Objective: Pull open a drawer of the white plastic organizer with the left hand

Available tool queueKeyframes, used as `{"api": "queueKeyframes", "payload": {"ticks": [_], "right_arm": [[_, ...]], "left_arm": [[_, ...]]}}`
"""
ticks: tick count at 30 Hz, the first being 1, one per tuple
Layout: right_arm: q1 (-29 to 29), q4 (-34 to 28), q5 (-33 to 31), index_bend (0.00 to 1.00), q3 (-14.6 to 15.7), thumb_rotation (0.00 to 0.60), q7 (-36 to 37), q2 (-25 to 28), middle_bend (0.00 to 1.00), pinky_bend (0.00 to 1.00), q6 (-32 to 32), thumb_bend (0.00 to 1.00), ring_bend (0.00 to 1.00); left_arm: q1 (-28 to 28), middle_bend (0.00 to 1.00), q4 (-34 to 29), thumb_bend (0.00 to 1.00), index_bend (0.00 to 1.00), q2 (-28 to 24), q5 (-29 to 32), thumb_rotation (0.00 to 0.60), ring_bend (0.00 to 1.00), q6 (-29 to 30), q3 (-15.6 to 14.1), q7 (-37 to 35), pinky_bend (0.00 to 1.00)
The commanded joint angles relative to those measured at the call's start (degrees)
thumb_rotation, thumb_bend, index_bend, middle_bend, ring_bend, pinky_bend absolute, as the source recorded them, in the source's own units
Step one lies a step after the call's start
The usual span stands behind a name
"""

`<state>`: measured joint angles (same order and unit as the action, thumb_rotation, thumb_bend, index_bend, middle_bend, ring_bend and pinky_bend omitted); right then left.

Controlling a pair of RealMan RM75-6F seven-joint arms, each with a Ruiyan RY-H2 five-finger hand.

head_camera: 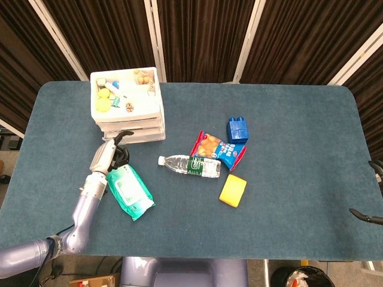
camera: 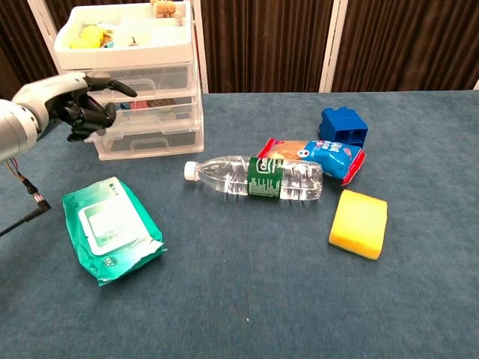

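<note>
While my left hand hovers curled and empty at the organizer's nine o'clock, I may miss the drawer.

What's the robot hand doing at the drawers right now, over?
Left hand at the white organizer front, fingers curled, grip unclear. Middle drawer looks partly open. Right hand barely in view at table edge. Wipes pack lies below the arm, not blocking.

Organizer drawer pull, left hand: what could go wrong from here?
1. The left hand sits at the front left corner of the organizer with fingers curled and no handle visibly hooked; it may slip off.
2. The loose items in the top tray could spill if the whole stack drags or tips.
3. The wipes pack lies in the pull-back path.
</note>
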<state>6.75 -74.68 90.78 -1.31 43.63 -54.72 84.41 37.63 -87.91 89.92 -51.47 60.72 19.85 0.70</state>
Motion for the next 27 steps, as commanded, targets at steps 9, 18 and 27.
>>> {"api": "queueKeyframes", "payload": {"ticks": [9, 18, 27], "right_arm": [[0.0, 0.0, 0.0, 0.00, -0.1, 0.600, 0.3, 0.1, 0.00, 0.00, 0.0, 0.13, 0.00], [0.0, 0.1, 0.0, 0.00, -0.1, 0.600, 0.5, 0.0, 0.00, 0.00, 0.1, 0.13, 0.00], [0.0, 0.2, 0.0, 0.00, -0.1, 0.600, 0.4, 0.0, 0.00, 0.00, 0.1, 0.13, 0.00]], "left_arm": [[6.0, 0.99, -1.8, 0.74, 0.26, -1.2, 16.3, 0.600, 0.94, 3.0, 2.1, 22.8, 0.91], [8.7, 1.00, -1.2, 0.74, 0.28, -0.6, 25.0, 0.600, 0.94, 3.8, 3.1, 28.5, 0.91], [9.8, 1.00, -1.4, 0.74, 0.27, -0.8, 29.8, 0.600, 0.94, 2.6, 2.8, 30.3, 0.91]]}}
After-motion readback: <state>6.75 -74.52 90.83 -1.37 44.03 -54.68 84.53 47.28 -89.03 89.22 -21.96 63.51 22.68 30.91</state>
